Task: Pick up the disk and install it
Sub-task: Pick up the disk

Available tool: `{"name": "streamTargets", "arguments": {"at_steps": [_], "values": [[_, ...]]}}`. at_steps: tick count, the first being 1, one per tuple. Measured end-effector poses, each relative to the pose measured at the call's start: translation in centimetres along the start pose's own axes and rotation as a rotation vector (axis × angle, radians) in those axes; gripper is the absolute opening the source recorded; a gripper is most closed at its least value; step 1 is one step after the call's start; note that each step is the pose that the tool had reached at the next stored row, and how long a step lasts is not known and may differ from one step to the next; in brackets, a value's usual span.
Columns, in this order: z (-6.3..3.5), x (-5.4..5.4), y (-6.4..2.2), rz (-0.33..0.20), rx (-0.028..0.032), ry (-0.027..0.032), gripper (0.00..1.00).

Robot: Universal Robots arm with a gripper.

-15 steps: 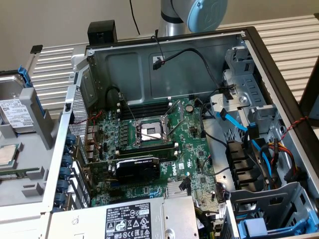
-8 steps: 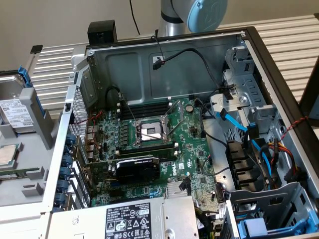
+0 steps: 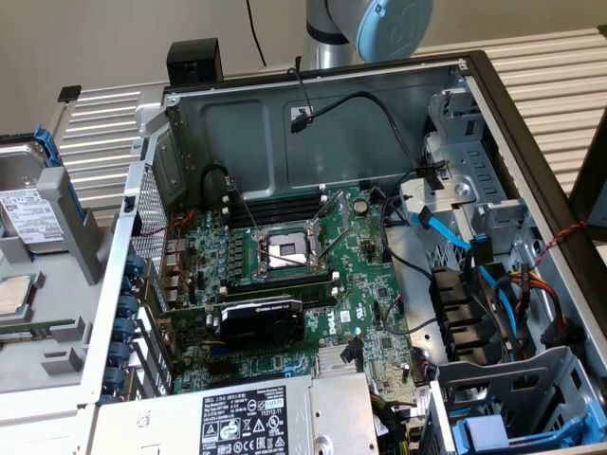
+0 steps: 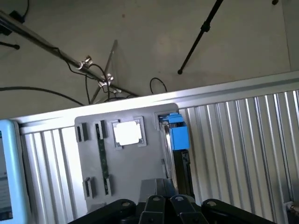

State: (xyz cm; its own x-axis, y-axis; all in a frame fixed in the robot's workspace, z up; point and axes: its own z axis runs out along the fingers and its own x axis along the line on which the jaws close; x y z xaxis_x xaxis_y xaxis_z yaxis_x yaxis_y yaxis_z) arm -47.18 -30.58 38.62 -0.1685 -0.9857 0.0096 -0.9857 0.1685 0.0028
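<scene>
The disk point(image 3: 31, 216), silver with a white label and a blue carrier, stands in a slot of the grey holder tray point(image 3: 57, 332) at the exterior view's left, outside the computer case. In the wrist view the disk point(image 4: 179, 137) appears edge-on with its blue carrier end uppermost, in the tray point(image 4: 135, 168). My gripper point(image 4: 163, 204) is shut with nothing between its black fingers, hovering above the tray close to the disk's near end, apart from it. Part of the arm point(image 3: 365, 28) rises behind the case.
The open computer case point(image 3: 313, 284) holds a motherboard, a bare CPU socket point(image 3: 285, 251), cables and drive bays point(image 3: 474, 218). A square silver processor chip point(image 4: 127, 133) and a memory stick point(image 4: 102, 161) also sit in the tray. Ribbed metal tabletop point(image 4: 243, 149) surrounds it.
</scene>
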Motion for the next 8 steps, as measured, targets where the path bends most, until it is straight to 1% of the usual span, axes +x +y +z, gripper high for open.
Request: {"name": "streamTargets", "arguments": {"at_steps": [3, 8], "values": [[0.04, -0.06, 0.18, -0.011, 0.0048, -0.0009, 0.11], [0.05, -0.15, 1.04, -0.021, 0.0053, -0.0009, 0.11]]}}
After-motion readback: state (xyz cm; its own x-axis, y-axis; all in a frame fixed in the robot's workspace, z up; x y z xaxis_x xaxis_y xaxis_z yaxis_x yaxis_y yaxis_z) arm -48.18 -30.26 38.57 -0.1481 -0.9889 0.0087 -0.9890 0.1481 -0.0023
